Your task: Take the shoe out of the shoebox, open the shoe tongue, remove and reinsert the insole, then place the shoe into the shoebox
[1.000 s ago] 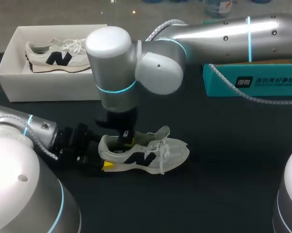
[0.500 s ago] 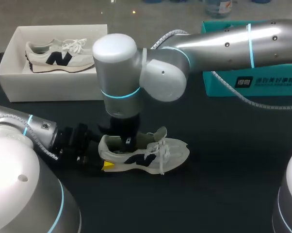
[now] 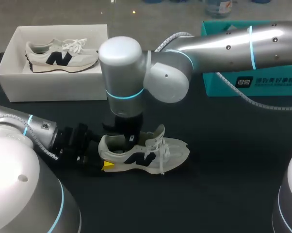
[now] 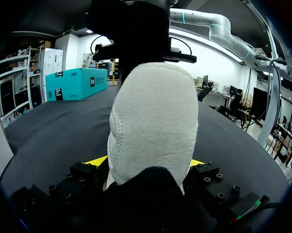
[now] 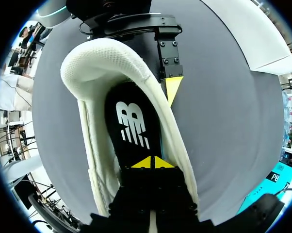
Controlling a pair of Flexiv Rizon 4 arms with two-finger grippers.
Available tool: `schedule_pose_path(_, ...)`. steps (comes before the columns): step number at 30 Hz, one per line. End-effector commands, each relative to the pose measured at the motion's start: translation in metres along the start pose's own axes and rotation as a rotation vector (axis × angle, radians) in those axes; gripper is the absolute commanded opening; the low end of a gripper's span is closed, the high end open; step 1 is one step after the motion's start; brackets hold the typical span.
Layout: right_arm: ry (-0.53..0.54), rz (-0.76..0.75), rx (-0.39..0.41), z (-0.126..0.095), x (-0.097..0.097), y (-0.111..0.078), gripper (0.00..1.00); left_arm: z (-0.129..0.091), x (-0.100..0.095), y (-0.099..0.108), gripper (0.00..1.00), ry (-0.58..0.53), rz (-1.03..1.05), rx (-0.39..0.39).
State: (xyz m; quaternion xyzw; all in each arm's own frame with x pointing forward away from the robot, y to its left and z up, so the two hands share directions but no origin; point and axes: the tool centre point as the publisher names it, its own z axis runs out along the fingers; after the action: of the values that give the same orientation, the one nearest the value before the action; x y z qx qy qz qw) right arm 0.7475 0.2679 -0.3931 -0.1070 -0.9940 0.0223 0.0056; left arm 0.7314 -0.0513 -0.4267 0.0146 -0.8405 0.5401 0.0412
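The white shoe (image 3: 146, 153) stands upright, heel between the left fingers (image 4: 95, 161); its black insole (image 5: 131, 131) lies inside, under the right fingers (image 5: 142, 163).

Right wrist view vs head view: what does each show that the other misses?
Right wrist only: the black insole inside the shoe, with the right tool tips together on it. Head only: a second shoe lying in the white shoebox, and the near shoe's laces and raised tongue. Both: the shoe on the black table, left tool at its heel.

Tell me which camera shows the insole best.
Right wrist view: it looks straight into the shoe at the dark insole. Head view: the right arm covers the opening. Left wrist view: only the heel.
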Motion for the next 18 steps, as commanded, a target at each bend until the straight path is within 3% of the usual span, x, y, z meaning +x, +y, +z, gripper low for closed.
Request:
schedule_pose_path(1,-0.022,-0.006,-0.01,0.002,0.001,-0.001,0.0,0.002,-0.001,0.001,0.0,0.0,-0.001,-0.002)
schedule_pose_path(4,-0.037,-0.01,-0.02,0.003,0.001,-0.001,0.04,0.002,-0.001,0.001,0.0,0.0,-0.001,-0.002)
schedule_pose_path(9,-0.037,-0.014,-0.022,0.007,-0.001,0.001,0.29,0.002,-0.001,0.001,0.0,0.0,-0.001,-0.002)
schedule_pose_path(18,0.015,-0.016,-0.021,0.026,-0.002,0.003,0.31,0.002,-0.001,0.001,0.0,0.0,-0.001,-0.002)
